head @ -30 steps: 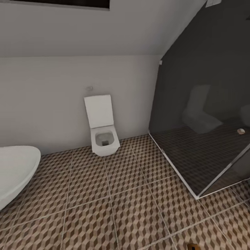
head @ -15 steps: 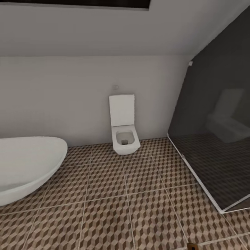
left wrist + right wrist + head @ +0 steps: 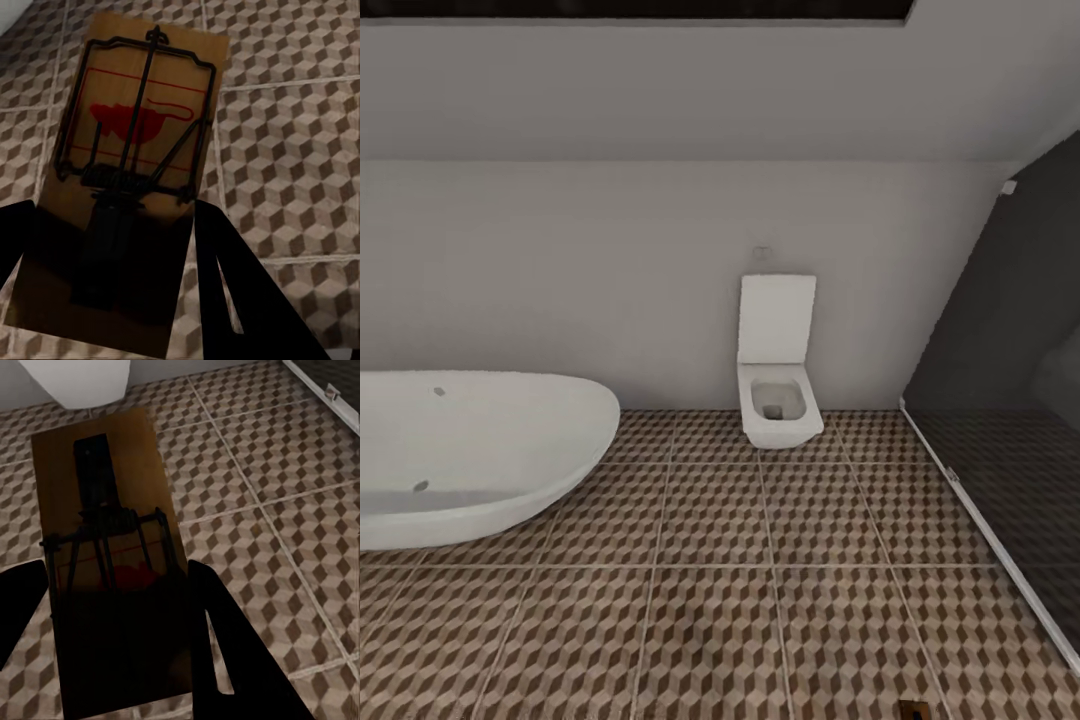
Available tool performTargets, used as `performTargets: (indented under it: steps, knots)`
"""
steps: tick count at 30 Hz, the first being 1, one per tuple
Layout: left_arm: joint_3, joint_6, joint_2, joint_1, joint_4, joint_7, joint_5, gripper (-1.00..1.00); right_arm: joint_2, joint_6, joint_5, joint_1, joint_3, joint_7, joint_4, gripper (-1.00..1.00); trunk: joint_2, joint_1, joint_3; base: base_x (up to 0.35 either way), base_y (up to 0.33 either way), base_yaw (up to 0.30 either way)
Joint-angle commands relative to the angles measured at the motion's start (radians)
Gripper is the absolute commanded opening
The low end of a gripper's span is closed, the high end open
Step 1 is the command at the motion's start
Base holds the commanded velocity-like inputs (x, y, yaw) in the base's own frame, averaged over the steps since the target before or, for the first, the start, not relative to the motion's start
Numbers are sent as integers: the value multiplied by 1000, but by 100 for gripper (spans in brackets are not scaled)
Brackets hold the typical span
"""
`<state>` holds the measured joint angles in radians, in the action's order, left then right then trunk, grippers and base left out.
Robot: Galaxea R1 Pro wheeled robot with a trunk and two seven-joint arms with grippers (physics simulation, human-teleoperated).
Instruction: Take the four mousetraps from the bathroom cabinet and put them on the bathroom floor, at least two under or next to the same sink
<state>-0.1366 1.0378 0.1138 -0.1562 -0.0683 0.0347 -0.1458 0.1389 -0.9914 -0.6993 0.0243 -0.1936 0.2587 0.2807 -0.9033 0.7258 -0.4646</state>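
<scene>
A: 2 flat tan wooden mousetraps with dark wire springs are in hand, 1 per arm. The left claw (image 3: 112, 247) is clenched on the near end of the left mousetrap (image 3: 135, 142), whose red printed mark faces the wrist camera; the right claw (image 3: 112, 615) grips the right mousetrap (image 3: 105, 510) the same way. Both boards hang above the bathroom floor (image 3: 710, 600), the large tiles with the brown, beige and white cube pattern.

B: So which step is this?

A: I judge it the carrying step. The head view takes in a white oval bathtub (image 3: 470, 450), a white wall-hung toilet (image 3: 780, 400) against the pale wall, and a dark glass shower enclosure (image 3: 1010, 480).

B: And the next move?

A: The robot likely has to keep turning until the white basin on its vanity comes into view, drive close, then lower each arm and set the traps flat on the tiles under or right beside it. Letting go from this height could make the light boards bounce or flip, so lower first.

B: How many remain?

A: I cannot tell.
</scene>
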Motion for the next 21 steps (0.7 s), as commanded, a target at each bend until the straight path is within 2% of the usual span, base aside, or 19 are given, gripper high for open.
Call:
performTargets:
  steps: [1, 12, 21]
  knots:
    - [-9, 5, 0, -2, -4, 0, -7, -100, 1, -3, -11, 0, -6, 5, 0, -100, -1, 0, -1, 70, 210, 289]
    - [-8, 4, 0, -2, -4, -1, -7, -100, 1, -4, -11, 0, -6, 5, 0, -100, -1, 0, -1, 163, 170, 289]
    - [-8, 4, 0, -2, -4, -1, -7, -100, 1, -4, -11, 0, -6, 5, 0, -100, -1, 0, -1, 283, 92, 289]
